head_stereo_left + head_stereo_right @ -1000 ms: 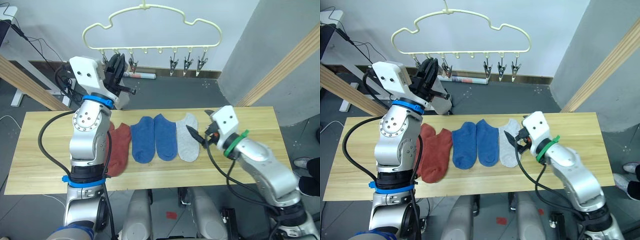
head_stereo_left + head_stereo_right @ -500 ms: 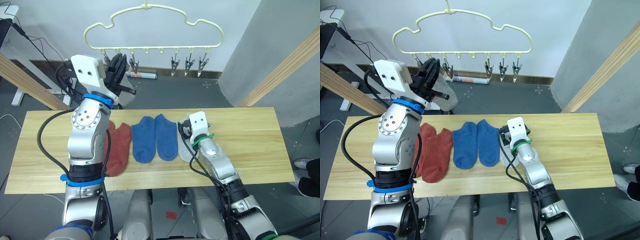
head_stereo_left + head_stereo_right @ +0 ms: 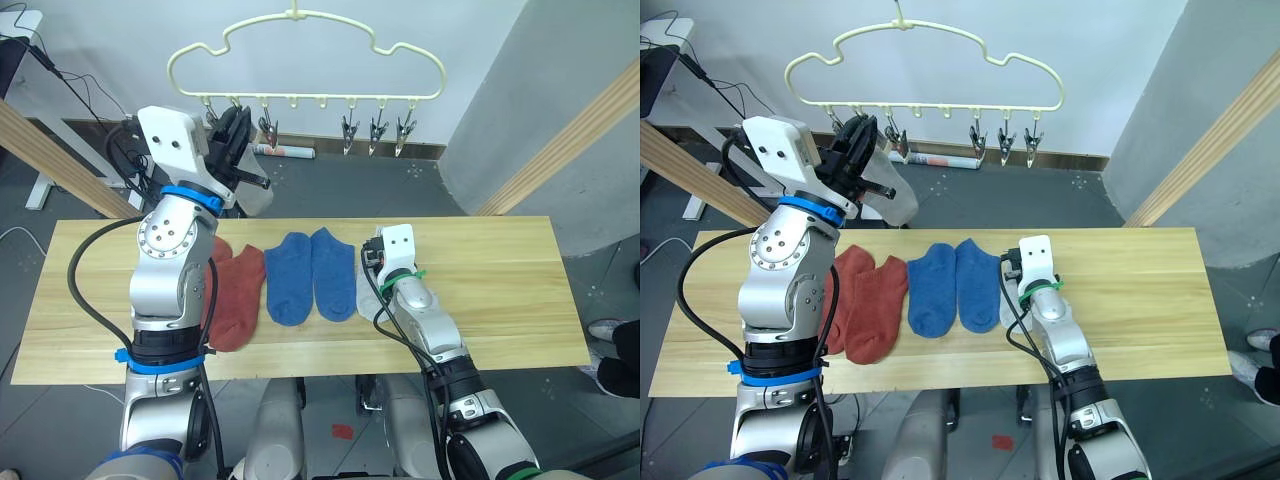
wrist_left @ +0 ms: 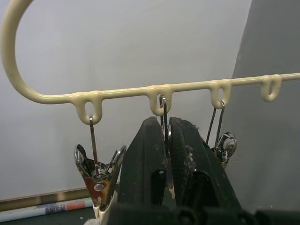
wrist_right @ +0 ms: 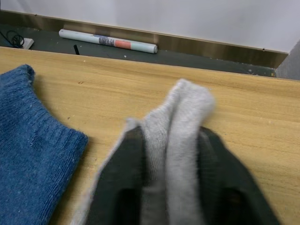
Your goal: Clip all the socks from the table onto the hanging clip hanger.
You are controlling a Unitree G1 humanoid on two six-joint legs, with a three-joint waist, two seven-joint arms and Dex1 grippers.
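A soft light grey knit sock [image 5: 176, 140] is pinched by the right gripper [image 5: 168, 154] on the light-wood plank table [image 3: 500, 290]. The second metal clip [image 4: 165, 140] of the pale yellow plastic clip hanger [image 3: 300, 40] is clamped between the left gripper [image 4: 166, 145] fingers.

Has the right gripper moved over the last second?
Yes. The right gripper went from hovering off the grey sock's outer edge to above it, toward the blue socks, and now pinches its cuff.

Two rust-red socks [image 3: 865, 305], two blue socks [image 3: 955, 285], one grey sock [image 5: 176, 140], one clip hanger [image 3: 925, 62], one table [image 3: 1140, 290].
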